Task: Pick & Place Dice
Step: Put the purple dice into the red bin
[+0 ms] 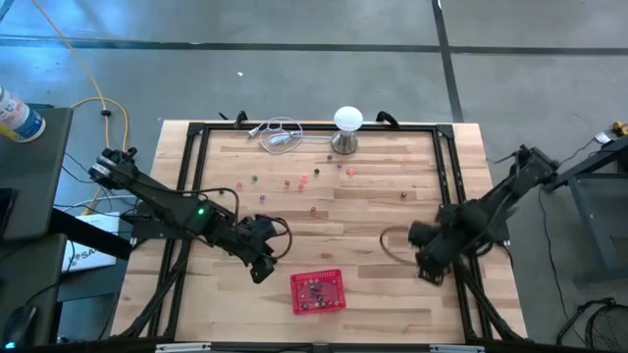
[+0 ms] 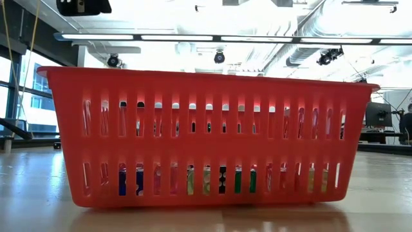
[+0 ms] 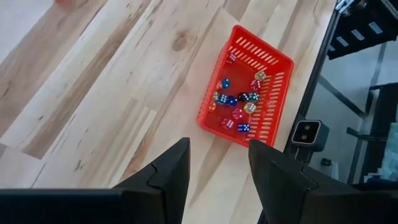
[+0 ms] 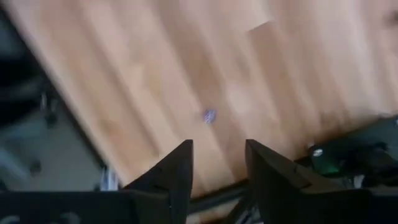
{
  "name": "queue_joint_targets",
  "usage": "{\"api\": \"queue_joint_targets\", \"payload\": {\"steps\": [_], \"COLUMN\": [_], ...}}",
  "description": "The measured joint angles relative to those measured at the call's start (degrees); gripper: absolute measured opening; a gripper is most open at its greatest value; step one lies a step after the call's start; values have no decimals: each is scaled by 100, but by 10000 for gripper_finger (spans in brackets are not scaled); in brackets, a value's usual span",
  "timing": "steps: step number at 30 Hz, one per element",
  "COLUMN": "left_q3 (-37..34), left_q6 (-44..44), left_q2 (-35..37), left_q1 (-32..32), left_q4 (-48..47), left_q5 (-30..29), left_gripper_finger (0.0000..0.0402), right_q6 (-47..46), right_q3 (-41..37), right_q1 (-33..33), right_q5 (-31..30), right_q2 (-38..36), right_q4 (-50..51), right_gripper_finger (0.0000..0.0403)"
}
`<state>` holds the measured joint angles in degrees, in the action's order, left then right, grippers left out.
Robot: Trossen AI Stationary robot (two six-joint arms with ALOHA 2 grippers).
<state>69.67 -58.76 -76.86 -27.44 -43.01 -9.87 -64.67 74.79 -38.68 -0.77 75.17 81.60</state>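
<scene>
Pale wood counter (image 1: 392, 294) sitting under bright ceiling lights. Multicoloured dice (image 3: 239, 106) lying inside red basket (image 3: 273, 118), others scattered. Left fingers (image 3: 168, 171) and right fingers (image 4: 177, 171) hanging parted, gripping nothing.

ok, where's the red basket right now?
High view: the basket sits near the table's front edge, about centre, just right of the left gripper. It holds dice.

The left hand (image 1: 263, 267) hangs well above the table at centre-left, fingers (image 3: 168, 171) parted and empty. The right hand (image 1: 428, 263) hangs opposite, fingers (image 4: 177, 168) apart, nothing between.
</scene>
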Motion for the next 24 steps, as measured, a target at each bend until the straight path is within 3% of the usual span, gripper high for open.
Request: {"api": "queue_joint_targets", "payload": {"steps": [4, 11, 17, 24], "left_q3": [0, 0, 0, 0], "left_q6": [51, 271, 688, 878], "left_q2": [0, 0, -2, -2], "left_q1": [-4, 22, 140, 364], "left_q4": [-41, -357, -431, -445], "left_q5": [6, 10, 4, 13], "left_gripper_finger": [158, 158, 158, 158], "right_q6": [-983, -2894, -2922, -2659], "right_q3": [-897, -2739, -3263, -3268], "right_q1": [147, 280, 280, 280], "right_q5": [-162, 543, 819, 908], "right_q2": [-729, -1535, -1240, -551], "right_q4": [-184, -1546, -2918, -3426], "right_gripper_finger": [119, 122, 124, 141]}}
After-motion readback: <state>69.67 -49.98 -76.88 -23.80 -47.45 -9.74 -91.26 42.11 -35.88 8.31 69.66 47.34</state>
